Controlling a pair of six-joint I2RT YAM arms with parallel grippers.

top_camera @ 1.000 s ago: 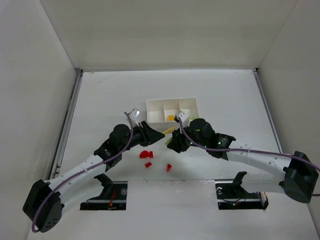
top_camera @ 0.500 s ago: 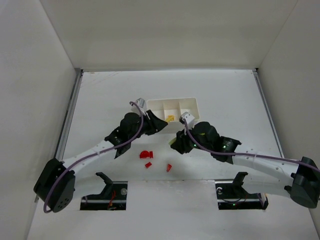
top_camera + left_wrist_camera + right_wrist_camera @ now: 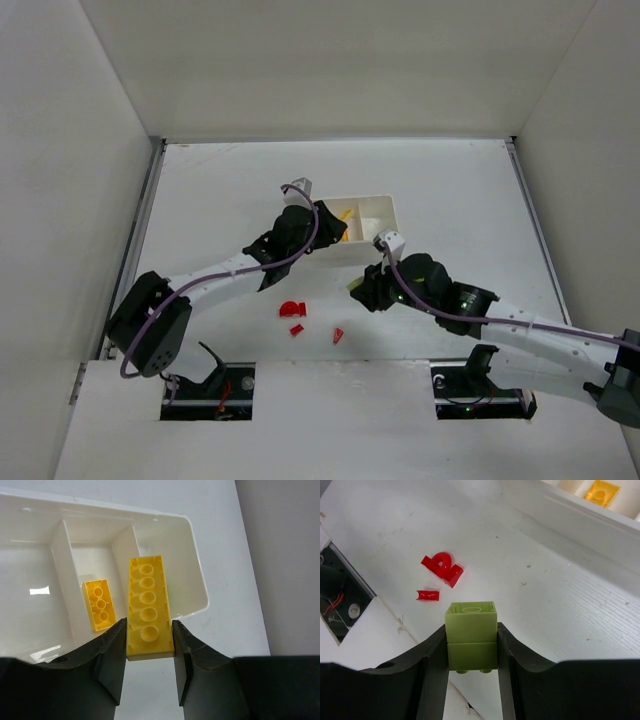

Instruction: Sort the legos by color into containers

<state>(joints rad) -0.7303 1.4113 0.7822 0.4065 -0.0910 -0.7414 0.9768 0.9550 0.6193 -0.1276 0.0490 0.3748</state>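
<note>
My left gripper [image 3: 148, 628] is shut on a long yellow lego [image 3: 147, 605] and holds it over the white three-compartment tray [image 3: 196, 550], above the middle compartment. A shorter yellow lego [image 3: 100, 605] lies in the middle compartment. In the top view the left gripper [image 3: 328, 222] covers the tray's [image 3: 385, 205] left part. My right gripper [image 3: 471, 630] is shut on a light green lego stack [image 3: 471, 632], held above the table in front of the tray [image 3: 580, 505]; in the top view the right gripper [image 3: 360, 290] is there too.
Four red legos lie on the table near the front edge: an arch-shaped one [image 3: 291, 310] [image 3: 442, 566], one right beside it, a small one [image 3: 297, 329] [image 3: 428, 595], and another [image 3: 338, 334] further right. White walls enclose the table on three sides.
My left arm has reached forward and right, carrying the yellow lego from in front of the tray to above it. My right gripper has drawn back a little with the green lego.
</note>
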